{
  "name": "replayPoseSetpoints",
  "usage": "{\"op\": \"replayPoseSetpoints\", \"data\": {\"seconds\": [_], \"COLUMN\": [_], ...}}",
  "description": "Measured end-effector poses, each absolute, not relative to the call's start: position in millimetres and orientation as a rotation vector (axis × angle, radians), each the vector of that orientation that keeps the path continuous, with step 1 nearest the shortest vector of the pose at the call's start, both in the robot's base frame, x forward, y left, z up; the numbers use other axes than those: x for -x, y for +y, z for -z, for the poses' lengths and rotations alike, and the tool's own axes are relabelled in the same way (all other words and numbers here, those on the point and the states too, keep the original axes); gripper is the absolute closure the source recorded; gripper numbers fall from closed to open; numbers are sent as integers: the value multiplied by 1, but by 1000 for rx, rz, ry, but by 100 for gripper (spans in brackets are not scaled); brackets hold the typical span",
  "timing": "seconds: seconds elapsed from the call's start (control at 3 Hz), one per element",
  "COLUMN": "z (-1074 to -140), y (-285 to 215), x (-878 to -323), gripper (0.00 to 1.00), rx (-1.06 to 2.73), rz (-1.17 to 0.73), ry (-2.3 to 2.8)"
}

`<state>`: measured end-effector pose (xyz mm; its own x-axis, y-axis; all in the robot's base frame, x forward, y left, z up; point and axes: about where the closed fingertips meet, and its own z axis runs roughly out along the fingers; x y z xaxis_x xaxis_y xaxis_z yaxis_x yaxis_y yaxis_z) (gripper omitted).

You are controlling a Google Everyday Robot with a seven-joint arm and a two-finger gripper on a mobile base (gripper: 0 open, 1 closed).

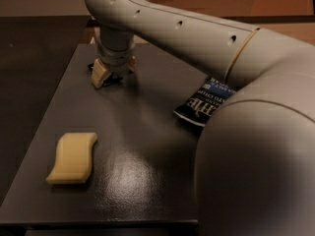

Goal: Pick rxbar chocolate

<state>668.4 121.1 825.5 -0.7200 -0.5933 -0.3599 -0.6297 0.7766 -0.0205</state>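
My gripper point(105, 74) points down at the far left part of the dark table point(147, 132), its pale tip touching or just above the surface. A small black flat thing, the rxbar chocolate point(113, 80), shows only as dark slivers beside and under the gripper tip; most of it is hidden by the gripper. I cannot tell whether the gripper touches it. My arm point(187, 28) reaches in from the right across the table.
A dark-blue Kettle chips bag point(204, 104) lies at the right, partly hidden by my arm. A pale yellow sponge-like block point(73, 157) lies at the near left. The table's left edge point(44, 127) drops to a dark floor.
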Motion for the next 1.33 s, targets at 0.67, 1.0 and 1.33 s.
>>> {"op": "replayPoseSetpoints", "data": {"seconds": [0.67,1.0,1.33], "z": [-834,-834,-868], "y": [123,123,100], "x": [-671,-671,-662], "gripper": [81,100,100], "rx": [940,940,922], "rz": [-154,-154,-172], "ry": [2618,2617,2530]}}
